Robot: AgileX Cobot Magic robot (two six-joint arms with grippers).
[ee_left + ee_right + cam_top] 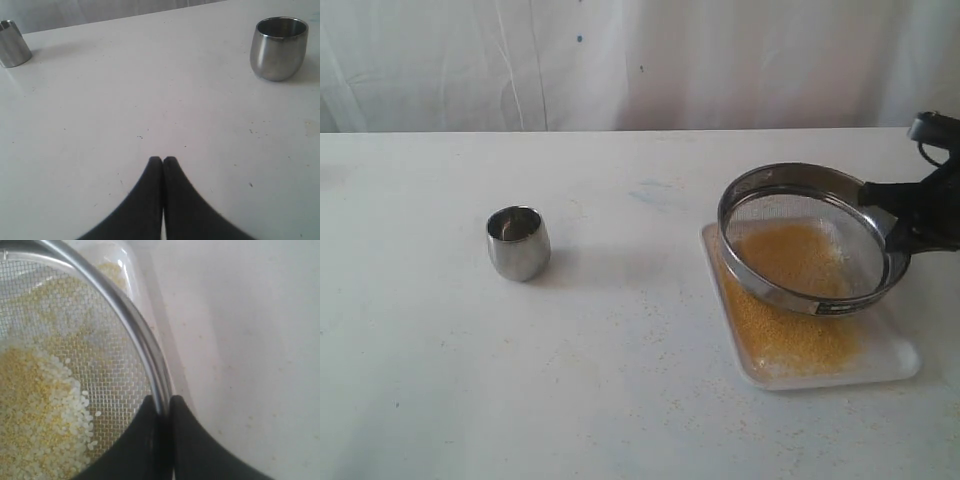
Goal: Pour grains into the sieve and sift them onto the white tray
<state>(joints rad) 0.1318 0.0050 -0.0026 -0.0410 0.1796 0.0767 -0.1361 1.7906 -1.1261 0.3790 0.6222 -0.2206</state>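
The left gripper (163,161) hangs over the table (150,90), jaws pressed together on nothing. A steel cup (518,242) stands upright at left. At right, the right gripper (892,215) pinches the rim of the tilted sieve (807,240), which is above the white tray (885,362). Grains (790,335) lie in both.

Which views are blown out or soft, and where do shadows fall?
Exterior view: overexposed and soft, white tray nearly merging with the table; steel cup throws a faint shadow toward the tray. Left wrist view: bright table, little contrast. Right wrist view: sieve mesh and grains sharp, table beyond washed out.
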